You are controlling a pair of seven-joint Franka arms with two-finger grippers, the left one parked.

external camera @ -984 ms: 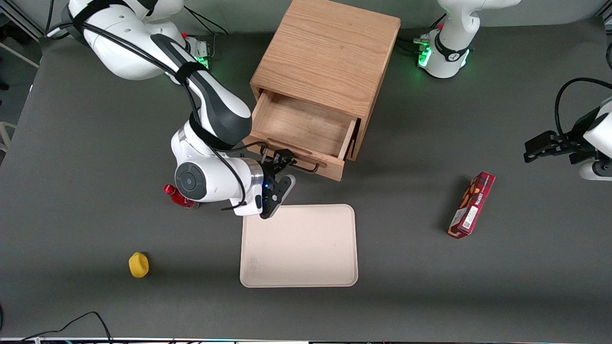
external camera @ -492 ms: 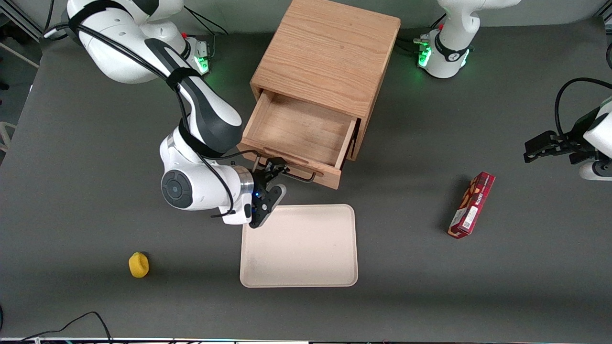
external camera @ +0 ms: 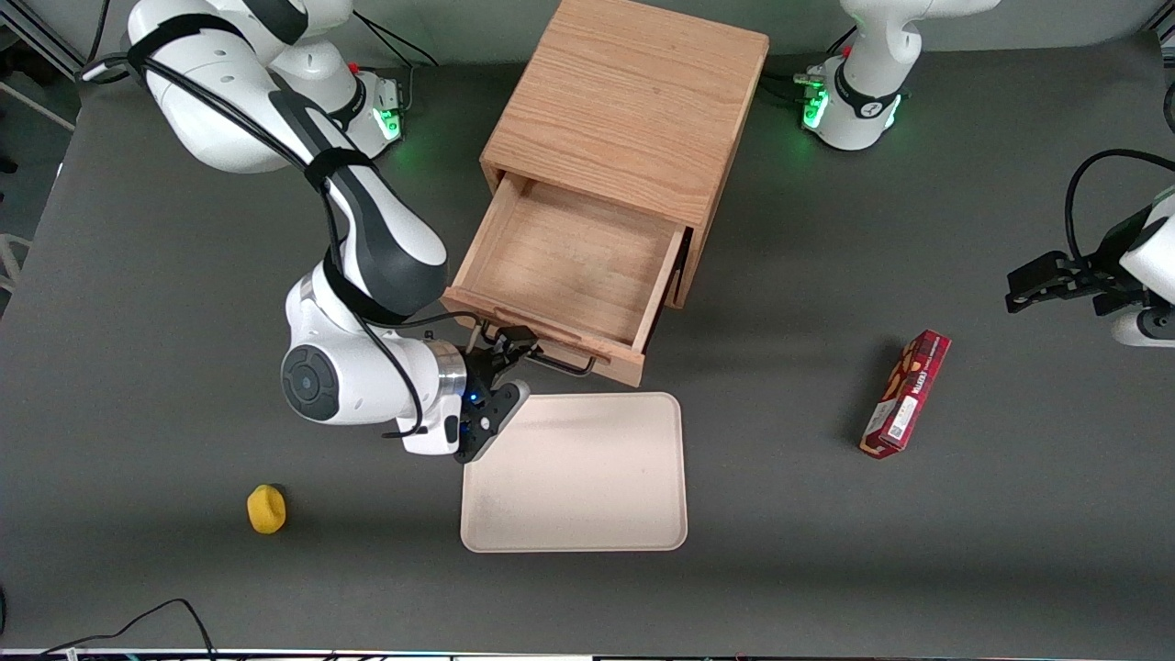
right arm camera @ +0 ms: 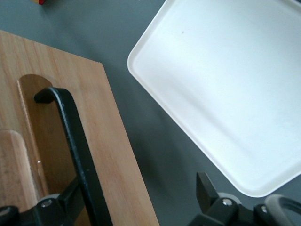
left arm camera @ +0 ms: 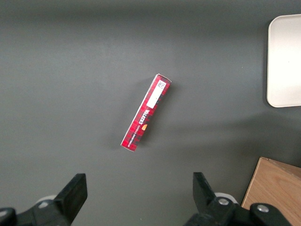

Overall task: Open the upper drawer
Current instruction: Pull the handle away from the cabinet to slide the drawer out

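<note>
The oak cabinet [external camera: 633, 101] stands at the back middle of the table. Its upper drawer [external camera: 569, 266] is pulled well out, and its shallow wooden box shows nothing inside. The thin black wire handle [external camera: 555, 360] runs along the drawer's light wood front. My right gripper [external camera: 508, 372] is open in front of the drawer, one finger hooked inside the handle, the other over the tray's corner. The right wrist view shows the handle [right arm camera: 70, 132] against the drawer front [right arm camera: 110, 141], with the gripper [right arm camera: 141, 202] spread across them. The lower drawer is hidden.
A cream tray [external camera: 574, 473] lies just in front of the drawer, nearer the front camera; it also shows in the right wrist view [right arm camera: 225, 94]. A red box [external camera: 904, 395] lies toward the parked arm's end. A yellow object [external camera: 266, 509] lies toward the working arm's end.
The upper drawer has slid farther out toward the front camera. My gripper moved with the handle, toward the camera and toward the working arm's end.
</note>
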